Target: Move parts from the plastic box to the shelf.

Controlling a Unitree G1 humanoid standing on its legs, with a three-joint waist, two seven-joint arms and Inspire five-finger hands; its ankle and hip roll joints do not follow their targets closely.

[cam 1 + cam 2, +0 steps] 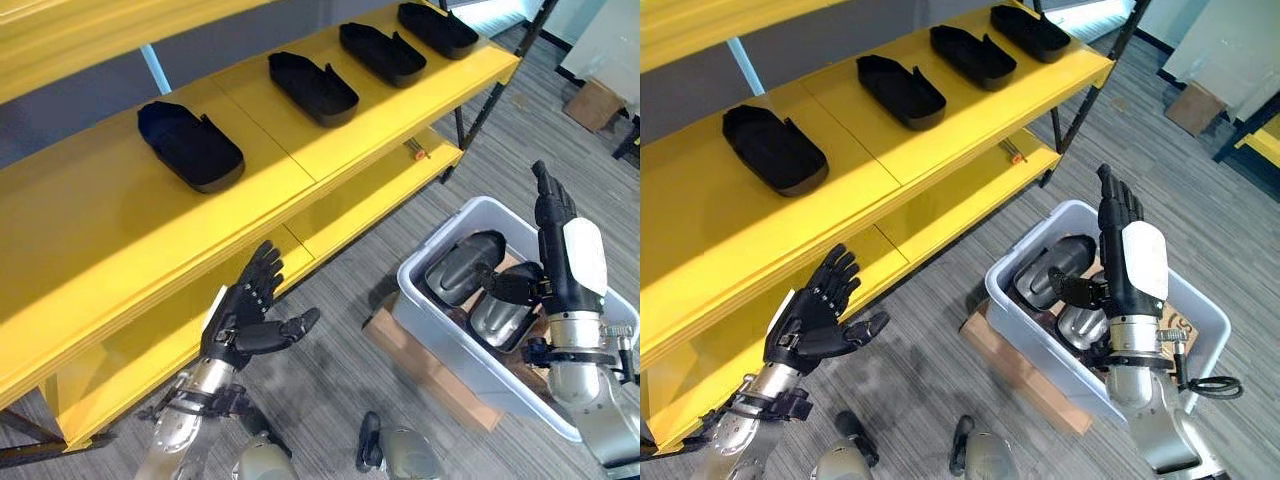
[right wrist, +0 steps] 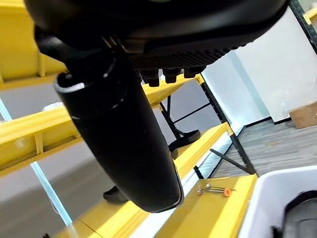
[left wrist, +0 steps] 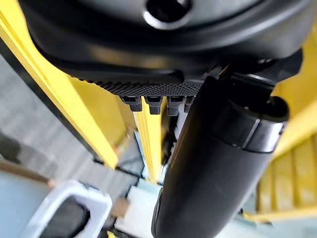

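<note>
My right robot hand (image 1: 1128, 262) hangs open and empty above the plastic box (image 1: 1025, 320), and my left robot hand (image 1: 812, 318) is open too. I judge the parts (image 1: 1058, 270) there lie tilted against each other, so a shallow reach could let one slip back.

Eyes: your head pair looks down, sharing shelf (image 1: 300, 150) and box (image 1: 1040, 330).
Wrists: each looks close along its thumb, toward shelf.

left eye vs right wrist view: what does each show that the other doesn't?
Left eye alone: the four black parts lined up on the yellow shelf, the open left hand by the shelf's edge, and the cardboard under the plastic box.

Right wrist alone: the right hand's thumb from close up.

Both: the shelf, the box with dark parts inside, and the small orange-tipped tool on the lower shelf.
</note>
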